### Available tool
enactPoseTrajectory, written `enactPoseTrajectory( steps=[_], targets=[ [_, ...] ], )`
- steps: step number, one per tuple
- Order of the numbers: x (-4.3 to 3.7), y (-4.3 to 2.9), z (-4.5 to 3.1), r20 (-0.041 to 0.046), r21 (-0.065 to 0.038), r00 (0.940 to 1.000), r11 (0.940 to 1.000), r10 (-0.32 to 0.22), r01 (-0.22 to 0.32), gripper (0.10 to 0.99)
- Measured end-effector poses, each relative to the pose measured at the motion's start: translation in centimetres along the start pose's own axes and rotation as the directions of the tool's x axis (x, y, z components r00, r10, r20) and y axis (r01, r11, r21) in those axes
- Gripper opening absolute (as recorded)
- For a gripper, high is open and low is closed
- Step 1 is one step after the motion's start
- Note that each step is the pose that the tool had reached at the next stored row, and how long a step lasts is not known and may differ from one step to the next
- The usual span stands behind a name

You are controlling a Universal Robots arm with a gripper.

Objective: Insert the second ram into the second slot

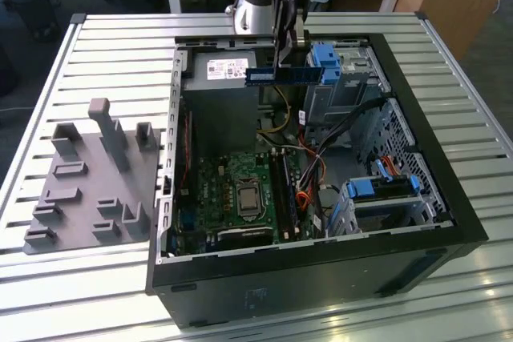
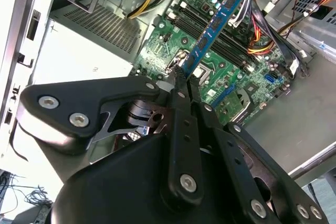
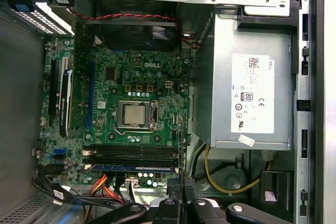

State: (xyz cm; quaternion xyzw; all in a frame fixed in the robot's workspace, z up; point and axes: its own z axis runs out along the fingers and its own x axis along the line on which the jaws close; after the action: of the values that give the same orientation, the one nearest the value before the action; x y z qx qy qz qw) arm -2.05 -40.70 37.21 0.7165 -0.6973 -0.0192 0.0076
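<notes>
Closest in, the jaws are clamped tight on the second ram [image 2: 215, 24], the blue stick, which hangs in the air above the open case [image 1: 417, 46] and well clear of the board. In the first wrist view you get it edge-on as a thin blue line [image 3: 180, 161], running crosswise to the slots [image 3: 131, 155], so I'd say it wants roughly a quarter turn before it goes anywhere near them. Down below, one slot looks already filled with another blue stick [image 3: 131, 167], which would make the empty dark slot right beside it the target. My take: get the stick parallel to and dead over that slot first, then go straight down with even pressure, no tilt. I can't tell from here which way the notch faces or whether the latches are open, so both are worth a check. The red and orange cables [image 3: 100, 184] sit near the slot ends and could snag. Further out is the power supply [image 3: 252, 98], then the slatted worktop [image 1: 120, 46] with a grey fixture [image 1: 88, 182] on it.
</notes>
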Motion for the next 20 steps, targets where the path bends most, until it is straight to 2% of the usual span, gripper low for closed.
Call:
enactPoseTrajectory(
  steps=[20],
  targets=[
    [0.48, 0.01, -0.01, 0.0, 0.0, 1.0, 1.0, 0.0, 0.0, 0.137]
  ],
)
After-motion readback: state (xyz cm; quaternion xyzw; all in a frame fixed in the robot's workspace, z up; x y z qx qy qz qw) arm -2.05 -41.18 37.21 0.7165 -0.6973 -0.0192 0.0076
